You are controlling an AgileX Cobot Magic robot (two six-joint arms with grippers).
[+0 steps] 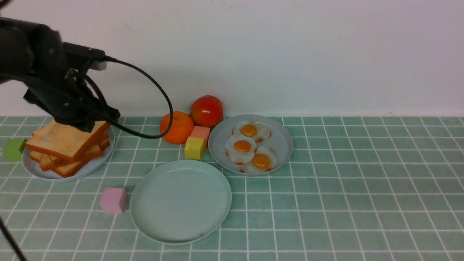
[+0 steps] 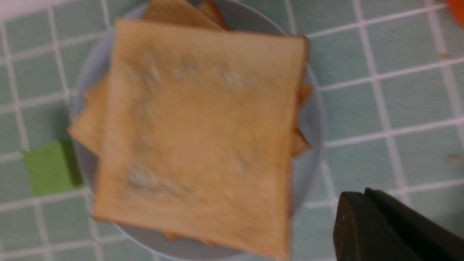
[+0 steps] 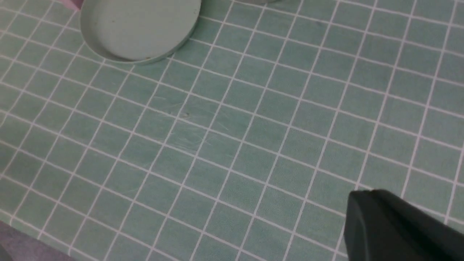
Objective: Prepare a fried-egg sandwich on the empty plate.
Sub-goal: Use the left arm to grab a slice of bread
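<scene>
Your left gripper [image 1: 85, 125] is at the far left of the green tiled table [image 1: 362, 199], over the toast stack [image 1: 69, 159] on its grey-blue plate [image 1: 33, 167]. It is just starting to open, empty, above the top toast slice [image 1: 61, 139]. The slice lies on the rest of the stack. In the left wrist view the slice [image 2: 203, 137] is blurred and large, and it covers most of the plate under it.

The empty plate [image 1: 180, 201] lies nearer to you and to the right of that gripper, well apart from it. A pink cube [image 1: 113, 200] sits just beside its left rim.

Just beyond the empty plate's far right rim, a second grey-blue plate [image 1: 284, 145] carries three fried eggs [image 1: 242, 146]. A yellow cube [image 1: 194, 148], a salmon cube [image 1: 200, 132], an orange [image 1: 177, 127] and a tomato [image 1: 206, 110] cluster at that plate's left. A green cube [image 1: 14, 149] sits by the toast plate's left side.

Your right gripper [image 3: 395, 228] is closed and holds nothing. Only its dark tip shows in its wrist view, above bare tiles and well apart from the empty plate [image 3: 139, 29].
</scene>
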